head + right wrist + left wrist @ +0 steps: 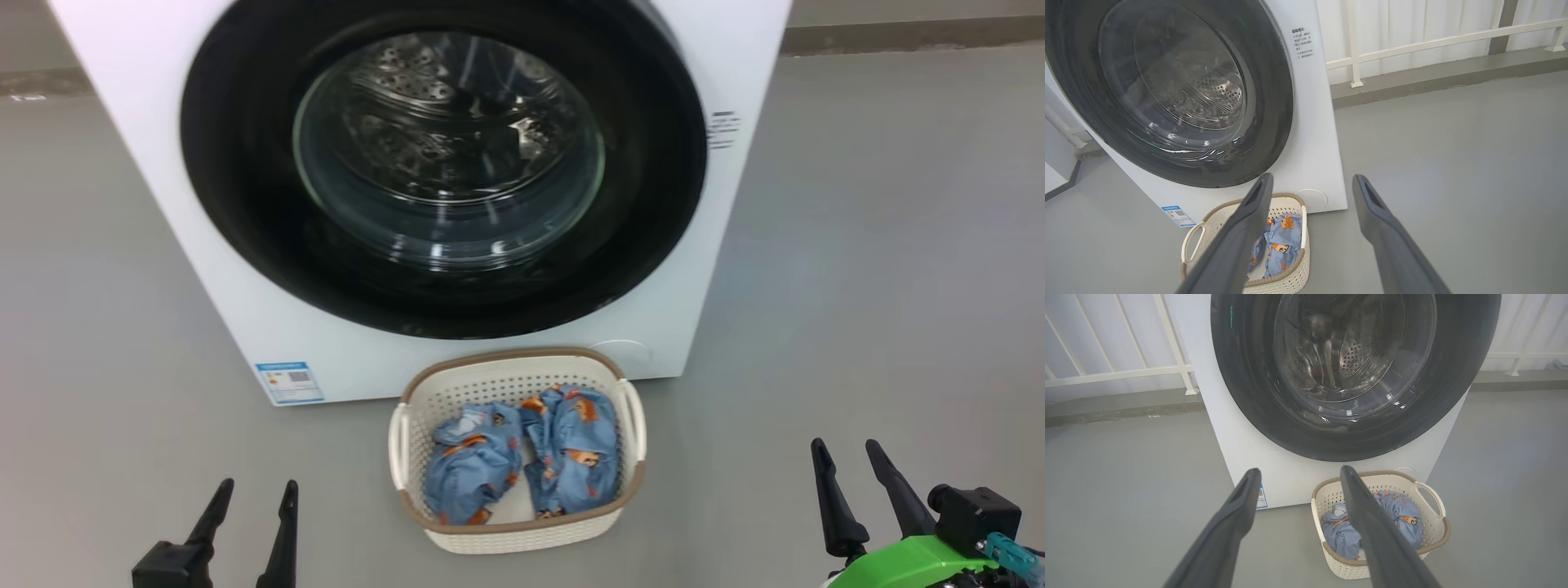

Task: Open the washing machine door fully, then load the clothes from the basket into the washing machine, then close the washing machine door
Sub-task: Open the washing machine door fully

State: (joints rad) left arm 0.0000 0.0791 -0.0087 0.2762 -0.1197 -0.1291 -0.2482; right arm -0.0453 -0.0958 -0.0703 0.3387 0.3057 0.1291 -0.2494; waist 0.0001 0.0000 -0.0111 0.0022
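The white washing machine [155, 163] stands on a grey floor [882, 286], its black-rimmed washing machine door [237, 204] shut over the steel drum. Just in front, the basket [506, 360] holds the clothes [522, 457], two blue bear-print bundles side by side. The left gripper [257, 487] and right gripper [845, 447] hover low on either side of the basket, fingers spread, holding nothing. Opening the door comes first. It likely calls for hooking a finger behind the rim's free edge and swinging it wide above the basket. Which edge unlatches cannot be told.
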